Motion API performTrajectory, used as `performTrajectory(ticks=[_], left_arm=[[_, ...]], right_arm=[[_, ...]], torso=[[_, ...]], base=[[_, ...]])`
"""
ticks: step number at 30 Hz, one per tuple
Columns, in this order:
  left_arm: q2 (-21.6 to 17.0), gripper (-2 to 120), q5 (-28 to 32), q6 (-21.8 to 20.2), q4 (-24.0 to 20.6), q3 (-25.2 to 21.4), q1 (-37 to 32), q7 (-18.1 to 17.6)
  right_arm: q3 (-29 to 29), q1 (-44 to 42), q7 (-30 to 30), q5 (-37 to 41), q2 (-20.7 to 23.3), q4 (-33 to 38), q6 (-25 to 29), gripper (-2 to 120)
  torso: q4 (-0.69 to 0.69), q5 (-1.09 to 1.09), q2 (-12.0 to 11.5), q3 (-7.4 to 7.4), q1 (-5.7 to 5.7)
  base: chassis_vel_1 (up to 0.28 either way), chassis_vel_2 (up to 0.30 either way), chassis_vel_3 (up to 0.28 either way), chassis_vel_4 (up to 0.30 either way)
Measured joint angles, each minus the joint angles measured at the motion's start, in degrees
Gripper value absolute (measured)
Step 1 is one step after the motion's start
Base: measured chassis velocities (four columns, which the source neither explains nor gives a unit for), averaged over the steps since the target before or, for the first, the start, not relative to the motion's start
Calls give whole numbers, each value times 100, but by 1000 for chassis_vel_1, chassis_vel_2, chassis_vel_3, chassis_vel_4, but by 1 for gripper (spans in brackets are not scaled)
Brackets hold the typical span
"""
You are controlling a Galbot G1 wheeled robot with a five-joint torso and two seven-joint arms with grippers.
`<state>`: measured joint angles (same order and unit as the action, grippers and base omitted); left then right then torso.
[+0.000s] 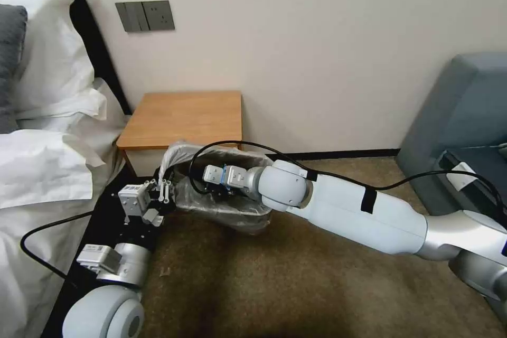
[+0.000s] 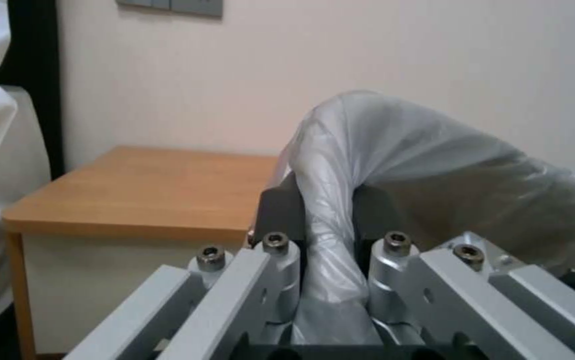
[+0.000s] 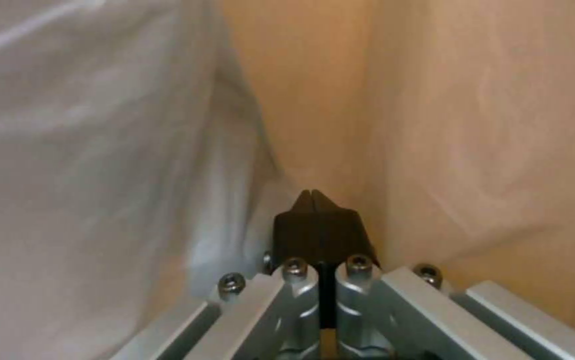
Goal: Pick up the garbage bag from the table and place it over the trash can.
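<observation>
The garbage bag (image 1: pixel 222 206) is a thin greyish film draped around the trash can, which stands on the carpet just in front of the table (image 1: pixel 185 113). My left gripper (image 1: pixel 162 184) is at the bag's left corner, shut on a bunched fold of the film (image 2: pixel 327 200). My right arm reaches across from the right, and its gripper (image 3: pixel 314 197) is down inside the trash can with its black pads pressed together. The can's cream wall (image 3: pixel 474 130) is on one side of it and the bag film (image 3: pixel 87 150) on the other. The table top is bare.
A bed with white linens (image 1: pixel 47 158) lies at the left, close to my left arm. A grey sofa (image 1: pixel 465 111) stands at the right. Black cables (image 1: pixel 31 253) trail from both arms. Brown carpet (image 1: pixel 264 280) stretches in front of the can.
</observation>
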<state>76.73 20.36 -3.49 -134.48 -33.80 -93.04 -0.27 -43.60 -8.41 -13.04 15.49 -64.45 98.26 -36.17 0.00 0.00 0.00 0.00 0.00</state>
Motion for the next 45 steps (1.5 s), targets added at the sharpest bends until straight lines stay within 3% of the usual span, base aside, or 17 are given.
performTrajectory(ticks=[21,30,35,45], left_arm=[[47,9,-128,111,5,42,6,131],[110,9,-1,127,258,16,84,65],[115,9,24,120,363,-21,114,59],[94,9,173,84,593,-89,152,-24]], right_arm=[[-101,22,295,99,-117,-102,-516,0],[-49,53,809,868,0,398,-580,0],[-51,104,788,957,75,601,-580,0],[110,83,1132,1487,469,1322,-575,0]], torso=[[0,0,0,0,0],[0,0,0,0,0],[0,0,0,0,0],[0,0,0,0,0]], base=[[0,0,0,0],[0,0,0,0],[0,0,0,0],[0,0,0,0]])
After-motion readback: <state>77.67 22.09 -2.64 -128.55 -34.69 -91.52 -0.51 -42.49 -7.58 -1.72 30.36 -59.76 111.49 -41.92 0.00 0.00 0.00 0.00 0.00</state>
